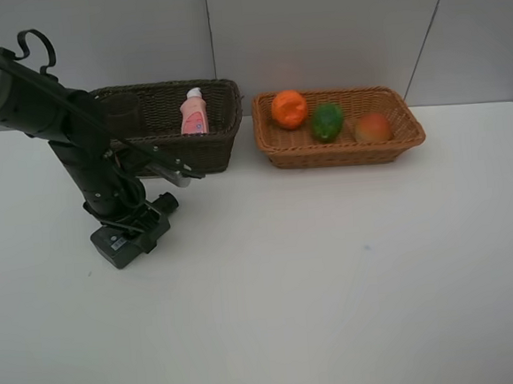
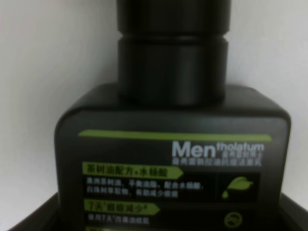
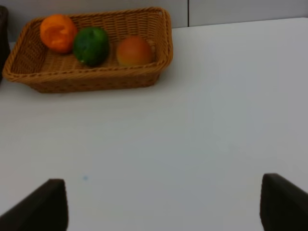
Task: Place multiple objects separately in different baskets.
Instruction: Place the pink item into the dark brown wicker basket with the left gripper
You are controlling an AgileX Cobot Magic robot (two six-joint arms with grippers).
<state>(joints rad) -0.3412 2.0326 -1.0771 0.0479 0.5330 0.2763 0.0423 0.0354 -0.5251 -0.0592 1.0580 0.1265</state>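
The flat dark-green bottle (image 2: 173, 159) with its black cap (image 1: 166, 203) lies on the table in front of the dark-brown basket (image 1: 221, 141). My left gripper (image 1: 139, 223) is lowered over it, closed, with its dark fingers (image 2: 29, 216) gripping the bottle's body. The dark basket holds the pink bottle (image 1: 193, 113) and the mauve cup (image 1: 122, 110). The light tan basket (image 1: 342, 154) holds the tangerine (image 1: 289, 108), green fruit (image 1: 326, 121) and red-orange fruit (image 1: 372, 129). My right gripper (image 3: 163, 207) is open and empty over bare table, out of the high view.
The two baskets stand side by side at the back of the white table (image 1: 335, 284), close to the grey wall panels. The left arm (image 1: 45, 102) reaches in from the upper left, in front of the dark basket.
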